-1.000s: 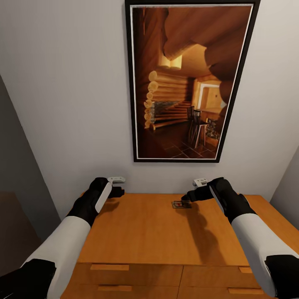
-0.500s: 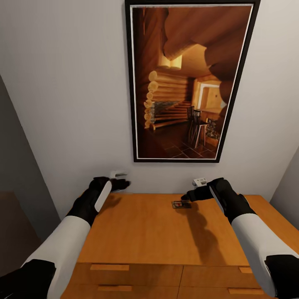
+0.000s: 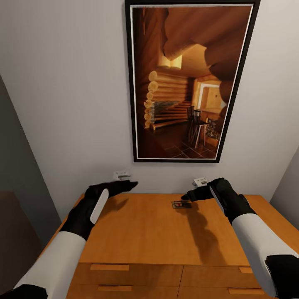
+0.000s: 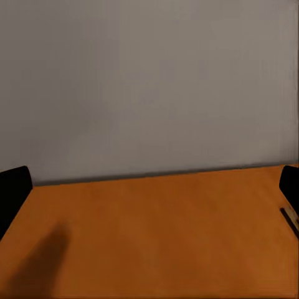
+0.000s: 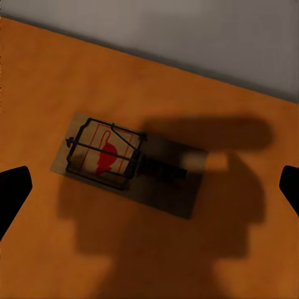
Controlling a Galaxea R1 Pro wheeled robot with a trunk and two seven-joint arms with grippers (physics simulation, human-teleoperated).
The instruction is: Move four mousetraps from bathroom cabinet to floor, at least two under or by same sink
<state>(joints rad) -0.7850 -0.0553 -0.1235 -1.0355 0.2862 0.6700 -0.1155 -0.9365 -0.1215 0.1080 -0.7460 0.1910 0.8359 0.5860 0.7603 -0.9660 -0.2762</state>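
One trap [image 3: 181,204] sits flat on the cabinet [image 3: 158,232] top near the back wall, around 1 o'clock from center. The right gripper [image 3: 185,197] hangs right above it, fingers spread wide, looks lined up to drop and pinch. The left gripper [image 3: 132,183] is empty, fingers apart too, well off at 10 o'clock, swinging to the right.

Orange cabinet [image 4: 162,230] top meets grey wall [image 4: 149,81]

A small flat tan wooden mousetrap [image 3: 181,204] lies on the orange-brown wooden cabinet [image 3: 158,236] top, right of centre, near the rear wall. A black-framed picture [image 3: 189,81] hangs above. Right tool [image 3: 185,197] hovers just above the mousetrap; left tool [image 3: 132,184] over the rear-left edge.
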